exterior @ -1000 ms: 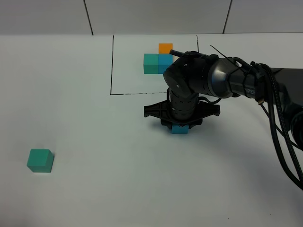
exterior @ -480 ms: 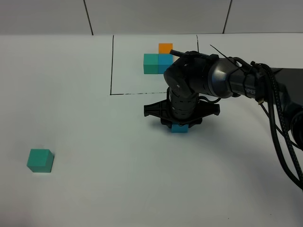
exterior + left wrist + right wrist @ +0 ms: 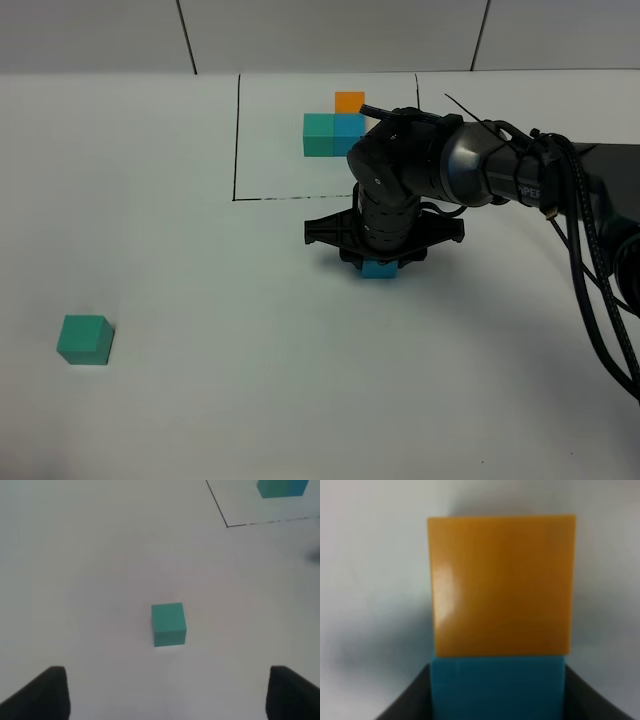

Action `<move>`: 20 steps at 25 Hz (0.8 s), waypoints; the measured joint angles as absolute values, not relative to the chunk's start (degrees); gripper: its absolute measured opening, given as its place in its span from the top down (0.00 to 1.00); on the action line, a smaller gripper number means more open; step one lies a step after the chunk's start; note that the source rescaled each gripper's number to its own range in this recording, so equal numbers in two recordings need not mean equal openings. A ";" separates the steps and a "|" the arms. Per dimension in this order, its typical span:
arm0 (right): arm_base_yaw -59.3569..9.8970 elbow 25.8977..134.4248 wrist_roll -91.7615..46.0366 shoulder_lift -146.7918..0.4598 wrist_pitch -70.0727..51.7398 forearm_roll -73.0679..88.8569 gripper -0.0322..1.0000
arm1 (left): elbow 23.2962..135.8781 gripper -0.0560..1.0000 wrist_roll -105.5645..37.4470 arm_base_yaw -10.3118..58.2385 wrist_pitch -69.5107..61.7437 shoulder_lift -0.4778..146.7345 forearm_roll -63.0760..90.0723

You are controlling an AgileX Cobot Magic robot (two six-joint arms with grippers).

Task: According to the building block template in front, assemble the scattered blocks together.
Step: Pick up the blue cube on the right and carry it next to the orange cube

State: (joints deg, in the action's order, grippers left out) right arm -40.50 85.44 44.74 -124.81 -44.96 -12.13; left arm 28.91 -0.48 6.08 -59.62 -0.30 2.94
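The right fingers point(image 3: 407, 702) are closed on the blue block point(image 3: 497, 687), which touches the orange block point(image 3: 502, 585) on the counter point(image 3: 200, 400), near the framed template point(image 3: 335, 125). The left fingers point(image 3: 37, 695) stand wide apart and empty, short of the teal block point(image 3: 168, 624).

Right gripper point(image 3: 379, 264) sat straight down over the blue block point(image 3: 379, 272), just outside the template point(image 3: 320, 135) frame. Teal block point(image 3: 84, 339) sat alone, well apart, far left on the white table point(image 3: 200, 410).
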 joint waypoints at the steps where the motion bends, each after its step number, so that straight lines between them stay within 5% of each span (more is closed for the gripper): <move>1: -40.50 85.48 44.74 -124.95 -44.96 -12.26 0.96 | 28.91 0.21 -0.48 6.08 -59.62 -0.30 2.94; 20: -40.44 85.68 44.91 -126.20 -44.42 -12.44 0.96 | 28.91 0.21 -0.48 6.08 -59.62 -0.30 2.94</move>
